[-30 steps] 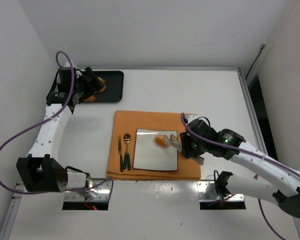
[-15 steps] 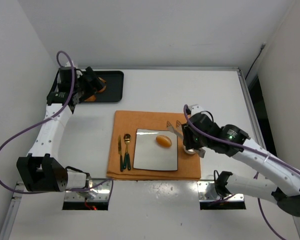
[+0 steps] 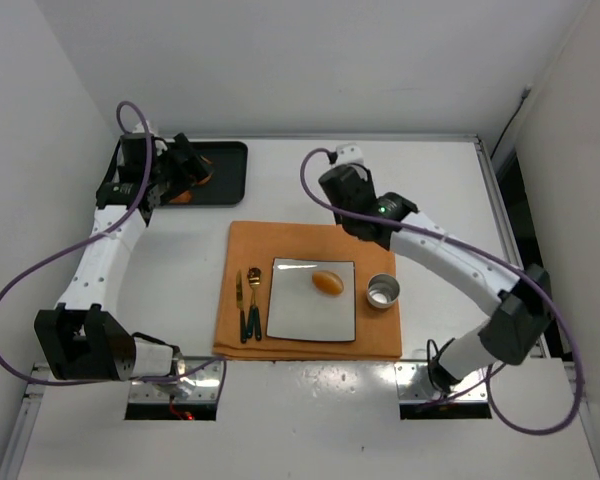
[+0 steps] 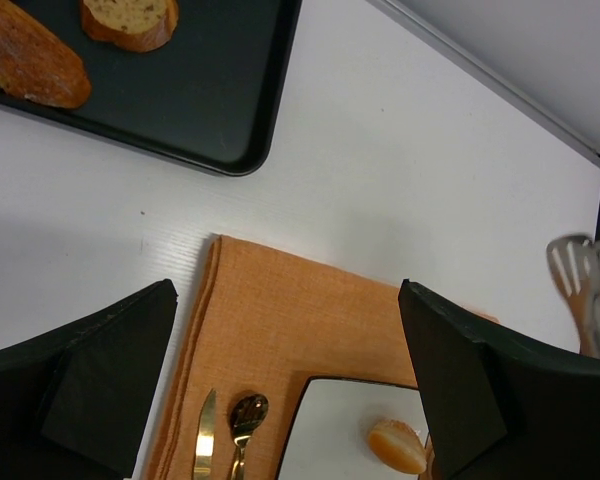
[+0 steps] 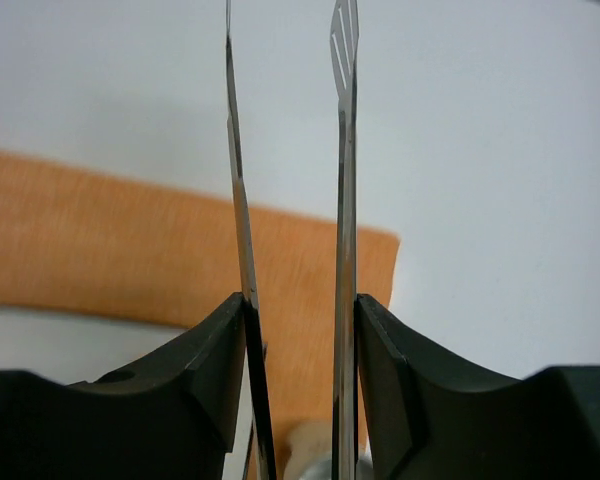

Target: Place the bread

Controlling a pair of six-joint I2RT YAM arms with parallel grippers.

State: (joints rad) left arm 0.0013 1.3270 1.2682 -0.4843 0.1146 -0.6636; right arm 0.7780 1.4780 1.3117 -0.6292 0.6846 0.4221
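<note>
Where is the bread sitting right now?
In the top view the bread lies on the white plate, toward its far right part, at the middle of the orange mat, with the metal cup just to its right.

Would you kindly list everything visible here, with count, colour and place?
bread: one, golden-orange, on the plate
plate: one, white, on the cloth
cloth: one, orange, mid-table
knife: one, gold, on cloth left of plate
spoon: one, gold, beside the knife
metal cup: one, silver, on cloth right of plate
tray: one, black, table's far left
food pieces: two, brown, on the tray
tongs: one pair, silver, in the right gripper
left gripper: one, black, open, near the tray
right gripper: one, black, shut on the tongs
</note>
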